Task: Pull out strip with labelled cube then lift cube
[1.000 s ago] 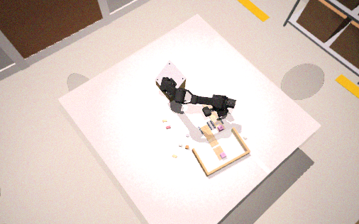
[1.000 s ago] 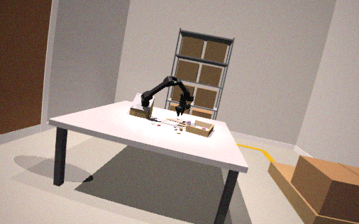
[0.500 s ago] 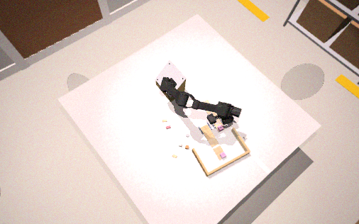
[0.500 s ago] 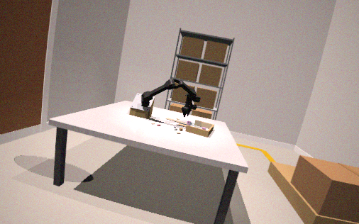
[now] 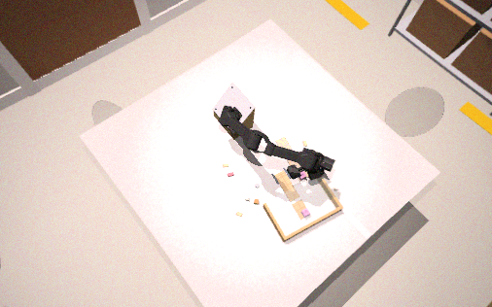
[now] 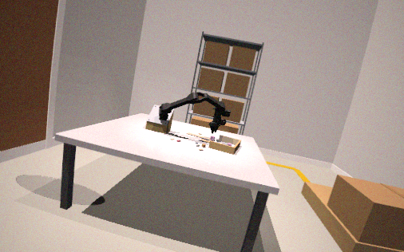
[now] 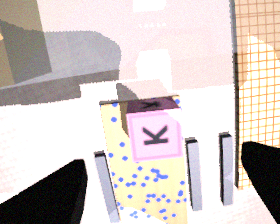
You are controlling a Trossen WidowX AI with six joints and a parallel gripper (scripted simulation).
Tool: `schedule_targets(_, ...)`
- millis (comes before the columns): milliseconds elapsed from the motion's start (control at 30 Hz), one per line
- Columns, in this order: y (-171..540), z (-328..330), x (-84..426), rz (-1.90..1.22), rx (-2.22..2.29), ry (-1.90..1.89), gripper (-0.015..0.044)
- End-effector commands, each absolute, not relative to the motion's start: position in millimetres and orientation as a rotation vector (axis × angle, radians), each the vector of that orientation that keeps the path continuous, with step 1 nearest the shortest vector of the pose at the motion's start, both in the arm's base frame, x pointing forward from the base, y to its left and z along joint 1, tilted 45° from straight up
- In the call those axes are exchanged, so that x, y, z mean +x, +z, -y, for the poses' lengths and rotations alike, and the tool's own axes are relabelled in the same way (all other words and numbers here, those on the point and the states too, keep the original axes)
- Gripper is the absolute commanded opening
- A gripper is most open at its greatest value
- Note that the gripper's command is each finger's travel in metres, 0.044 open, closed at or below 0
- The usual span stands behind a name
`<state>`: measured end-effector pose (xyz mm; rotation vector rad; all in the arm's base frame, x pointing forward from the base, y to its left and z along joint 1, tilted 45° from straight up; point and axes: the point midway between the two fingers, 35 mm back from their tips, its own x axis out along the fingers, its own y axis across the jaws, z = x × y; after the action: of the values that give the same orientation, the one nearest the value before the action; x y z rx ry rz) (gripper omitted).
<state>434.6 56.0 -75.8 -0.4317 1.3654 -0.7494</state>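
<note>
Your labelled cube (image 7: 152, 136) is pink and marked K, and only the wrist view lets you read that letter; it sits on the pale yellow blue-dotted strip (image 7: 145, 192), and the gripper (image 7: 161, 175) hangs over it with its fingers spread wide to either side, holding nothing; from the top view the same cube (image 5: 303, 174) is only a pink speck under the gripper (image 5: 302, 174), just outside the open side of the wooden frame (image 5: 309, 225), toward the desk's right edge; you can count two pink cubes there, the second one (image 5: 305, 213) lying inside the frame; a few small bits lie loose on the white desk (image 5: 168, 194) to the left of the frame, too small to count surely; the exterior view shows you the desk's dark legs, the grey walls, one shelf rack (image 6: 226, 81) of brown boxes behind, and cardboard cartons (image 6: 371, 215) on the floor at the right.
</note>
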Motion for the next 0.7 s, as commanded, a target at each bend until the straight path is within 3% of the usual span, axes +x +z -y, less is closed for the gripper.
schedule_targets(0,-83,-50,435,-1.373,-0.442,-0.75,0.0256)
schedule_targets(667,-107,-27,436,-1.372,-0.443,-0.75,0.025)
